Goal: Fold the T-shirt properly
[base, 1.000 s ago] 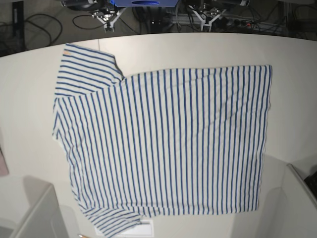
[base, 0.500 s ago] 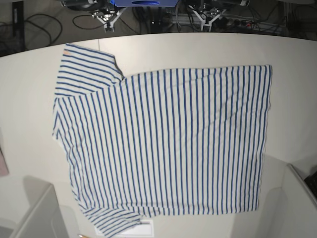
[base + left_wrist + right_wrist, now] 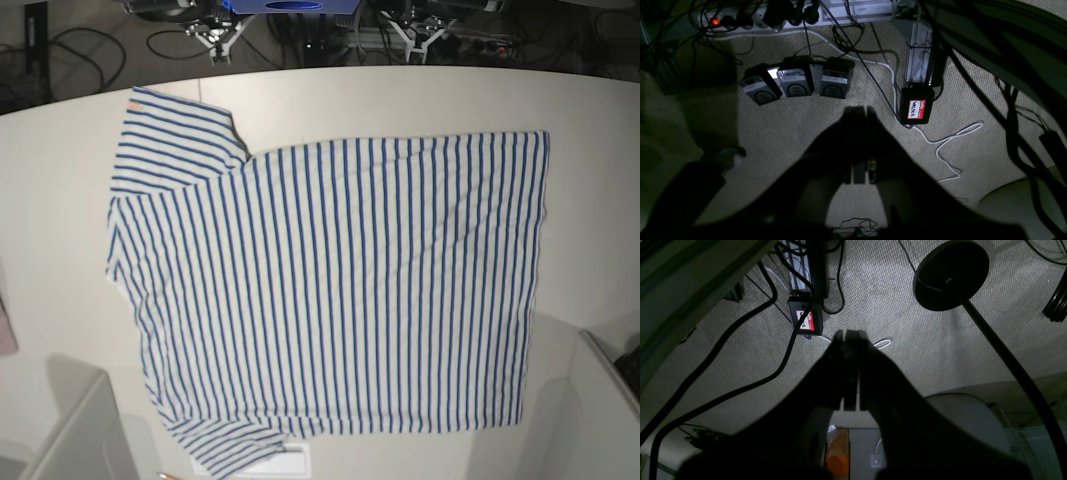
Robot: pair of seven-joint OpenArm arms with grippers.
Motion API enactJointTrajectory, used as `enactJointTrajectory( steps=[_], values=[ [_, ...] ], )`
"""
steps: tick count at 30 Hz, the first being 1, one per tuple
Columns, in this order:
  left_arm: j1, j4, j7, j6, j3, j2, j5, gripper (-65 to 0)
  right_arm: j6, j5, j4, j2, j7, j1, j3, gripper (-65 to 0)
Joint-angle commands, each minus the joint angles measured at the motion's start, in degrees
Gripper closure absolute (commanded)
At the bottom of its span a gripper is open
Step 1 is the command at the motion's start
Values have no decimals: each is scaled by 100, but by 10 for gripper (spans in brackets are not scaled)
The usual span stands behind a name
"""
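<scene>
On the bench [image 3: 60, 200]: one T-shirt [image 3: 340, 290], spread flat and unfolded, collar end toward the base view's left, one sleeve at upper left with an orange tab [image 3: 133, 97], unmoved across the last second. Nothing has changed; folding not yet begun. Left gripper [image 3: 860, 111]: fingers pressed together, empty, hanging over floor cables. Right gripper [image 3: 848, 335]: fingers together, empty, likewise off the bench.

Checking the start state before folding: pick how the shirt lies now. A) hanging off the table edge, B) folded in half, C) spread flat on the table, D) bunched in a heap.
C: the shirt lies spread flat on the table, both sleeves out, no fold made.
</scene>
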Motion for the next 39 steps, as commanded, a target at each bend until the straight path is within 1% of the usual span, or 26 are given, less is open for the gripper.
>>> enactJointTrajectory(
  steps=[1,12,24,27,33,37,39],
  values=[
    [21,-14,30,34,-3,-1,-25,-3,-30,3,-14,14,-25,-25,14,0],
    [12,-14,38,34,41,-1,-16,-3,-30,3,-14,14,-25,-25,14,0],
    [-304,39,21,34,6,-1,-43,-3,-30,3,-14,14,-25,-25,14,0],
    [-173,30,21,34,49,-1,-8,-3,-30,3,-14,14,-16,-34,23,0],
    [346,12,21,34,-3,-1,-60,-3,-30,3,-5,5,327,-17,23,0],
    [610,21,30,34,6,16,-51,-3,-30,-23,-62,-74,300,-87,5,0],
    [636,30,30,34,6,16,-51,-3,-30,-23,-62,-74,116,-289,5,0]
  ],
)
